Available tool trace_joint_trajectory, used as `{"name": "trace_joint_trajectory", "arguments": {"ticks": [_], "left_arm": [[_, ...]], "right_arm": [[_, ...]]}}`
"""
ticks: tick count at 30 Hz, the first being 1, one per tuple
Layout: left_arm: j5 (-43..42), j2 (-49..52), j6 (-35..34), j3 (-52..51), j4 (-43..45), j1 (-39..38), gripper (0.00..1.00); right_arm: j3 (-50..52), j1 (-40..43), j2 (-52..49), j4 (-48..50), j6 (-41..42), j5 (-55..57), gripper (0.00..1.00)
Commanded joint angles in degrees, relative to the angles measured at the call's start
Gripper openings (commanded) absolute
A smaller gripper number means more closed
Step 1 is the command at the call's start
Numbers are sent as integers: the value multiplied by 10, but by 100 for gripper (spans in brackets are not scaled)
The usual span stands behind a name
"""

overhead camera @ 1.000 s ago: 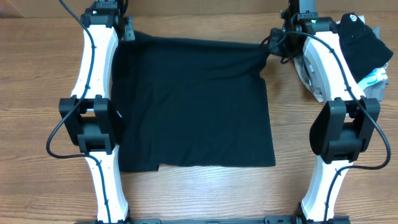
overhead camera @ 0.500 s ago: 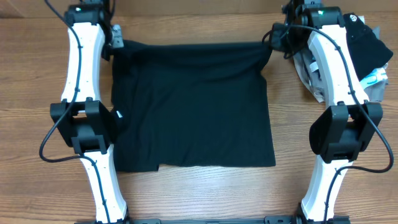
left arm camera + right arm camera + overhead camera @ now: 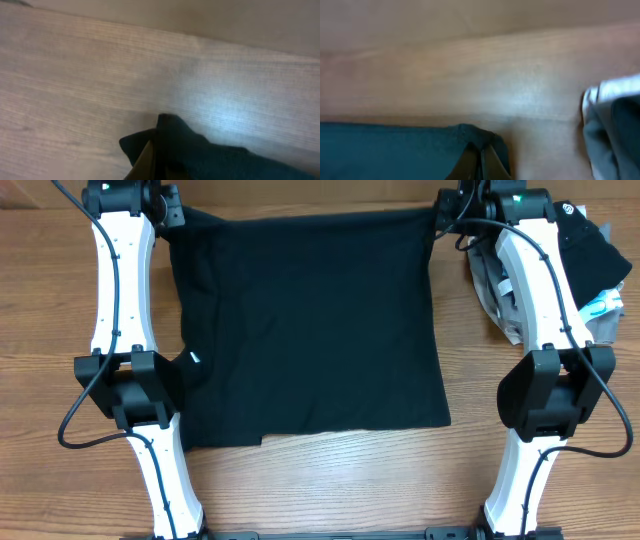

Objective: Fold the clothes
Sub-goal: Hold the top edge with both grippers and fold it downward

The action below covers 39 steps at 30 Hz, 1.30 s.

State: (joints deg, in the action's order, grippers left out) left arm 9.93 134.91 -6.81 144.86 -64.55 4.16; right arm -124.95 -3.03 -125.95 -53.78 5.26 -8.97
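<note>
Black T-shirt (image 3: 310, 330) is held spread over mid counter (image 3: 50, 330), filling the space btwn the two arms. Its far edge runs taut & near-straight along 12 o'clock, w/ the near hem toward 6.

Left tool (image 3: 165, 205) sits at approx 11 o'clock and right tool (image 3: 445, 205) at approx 1, each on one far corner. Both are narrow, clamped on cloth. Left wrist view shows a black corner bunched round the fingertips (image 3: 146, 159) w/ bare wood beyond. Right wrist view shows the same, a fold nipped at the tips (image 3: 470, 161).

Why so, as I read it: holding both far corners at once lets the arms tension that edge. That way the thin, soft fabric hangs smooth instead of rucking, prob prep for a fold.

The body is mostly smooth, w/ some ripples on the 10 o'clock side by the left arm. Small white label (image 3: 195, 359) shows at the 9 o'clock edge, so the collar is likely on that side. The outline reads as a rough rectangle & sleeves aren't plainly visible, so can't tell if anything is tucked under already.

Pile of other clothes (image 3: 590, 270) sits at 2 o'clock beyond the right arm, apart from the shirt, prob parked there to keep out of the way.

Judged early in the task. Carrying the far edge toward 6 would halve the shirt. Main risk is the thin cloth slipping from the tip pinch, or one corner lagging & skewing the fold.
</note>
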Motion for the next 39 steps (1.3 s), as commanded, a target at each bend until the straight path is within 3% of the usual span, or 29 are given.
{"name": "trace_joint_trajectory", "arguments": {"ticks": [1, 9, 21, 31, 39], "left_arm": [[-14, -20, 13, 16, -34, 4, 4], [-28, -20, 10, 16, -175, 4, 4], [-67, -17, 17, 12, -305, 4, 4], [-68, -17, 17, -111, -320, 3, 4], [-68, -17, 17, -195, -293, 3, 4]], "right_arm": [[-15, 5, 2, -31, -5, 3, 4], [-16, 5, 16, -140, -4, 3, 4], [3, 5, 16, -254, -1, -16, 4], [81, 5, 16, -289, 7, -16, 4], [168, 5, 16, -254, 10, -16, 4]]}}
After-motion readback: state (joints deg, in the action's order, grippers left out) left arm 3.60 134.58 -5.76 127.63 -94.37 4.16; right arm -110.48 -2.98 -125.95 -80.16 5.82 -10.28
